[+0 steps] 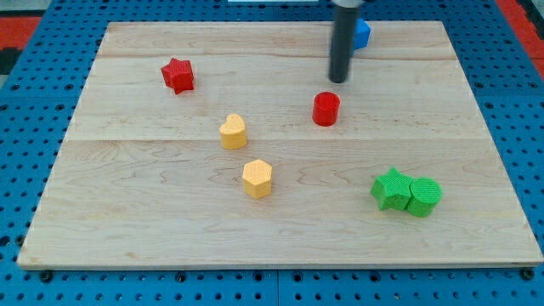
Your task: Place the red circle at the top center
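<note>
My tip (340,81), a bare jawless rod, is held just above the red circle (325,109), towards the table's top edge, so repositioning seems required.

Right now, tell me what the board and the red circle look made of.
Board: pale wood, matte, with visible grain and plank seams. Red circle: probably plastic, with a uniform colour and a slight sheen, though painted wood is possible. My tip is just above it toward the view's top.

The board (280,229) is pale wood, the circle (325,109) and star (178,75) are red, two blocks (233,132) (257,178) are yellow, two (391,189) (423,196) green, two (361,33) blue.
</note>
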Available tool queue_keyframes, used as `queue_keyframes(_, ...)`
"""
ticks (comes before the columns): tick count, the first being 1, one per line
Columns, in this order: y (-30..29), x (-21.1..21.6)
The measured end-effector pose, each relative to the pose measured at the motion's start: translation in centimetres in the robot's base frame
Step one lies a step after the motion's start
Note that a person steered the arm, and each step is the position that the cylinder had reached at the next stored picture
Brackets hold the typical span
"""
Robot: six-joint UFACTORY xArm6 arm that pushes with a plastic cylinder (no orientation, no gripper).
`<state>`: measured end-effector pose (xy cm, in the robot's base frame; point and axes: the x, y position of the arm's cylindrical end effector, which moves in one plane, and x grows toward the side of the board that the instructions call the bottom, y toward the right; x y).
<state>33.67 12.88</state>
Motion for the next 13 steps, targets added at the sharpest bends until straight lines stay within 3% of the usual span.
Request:
queue_keyframes(1, 2.2, 5.8)
queue_keyframes(2, 0.3, 9.1)
queue_keyframes(5, -2.4, 9.9)
queue_keyframes(6, -5.9, 10.1)
queue_keyframes(7, -3.1, 8.7)
queue_keyframes(8, -2.8, 4.7)
queue_keyframes(9, -9.4, -1.2)
queue_keyframes(10, -3.1, 1.8)
queue_keyframes(11, -1.9, 7.2)
queue_keyframes(12, -9.2, 5.0)
queue_keyframes(13, -14.2, -0.5)
